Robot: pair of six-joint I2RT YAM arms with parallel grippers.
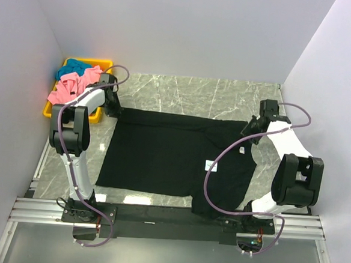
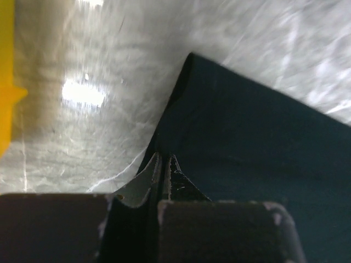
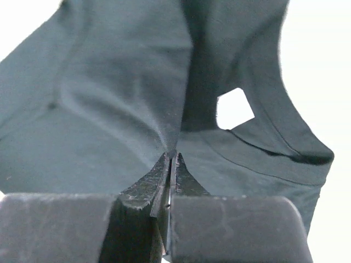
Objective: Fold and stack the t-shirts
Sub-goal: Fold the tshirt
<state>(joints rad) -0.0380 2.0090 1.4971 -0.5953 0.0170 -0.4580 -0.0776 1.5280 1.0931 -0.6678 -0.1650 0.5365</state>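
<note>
A large black t-shirt (image 1: 162,151) lies spread across the marble table, its right part bunched and hanging over the near edge, with small white tags (image 1: 210,165) showing. My left gripper (image 1: 114,107) is shut on the shirt's far left corner (image 2: 189,71); its fingertips (image 2: 164,159) pinch the dark cloth. My right gripper (image 1: 251,128) is shut on the far right part of the shirt, with fabric (image 3: 126,93) gathered at its tips (image 3: 171,156). Pink (image 1: 70,88) and teal (image 1: 77,66) t-shirts lie crumpled in a yellow bin.
The yellow bin (image 1: 105,62) stands at the far left corner beside the left arm, its edge (image 2: 6,82) in the left wrist view. White walls close in the left, back and right. Bare marble (image 1: 196,97) lies beyond the shirt.
</note>
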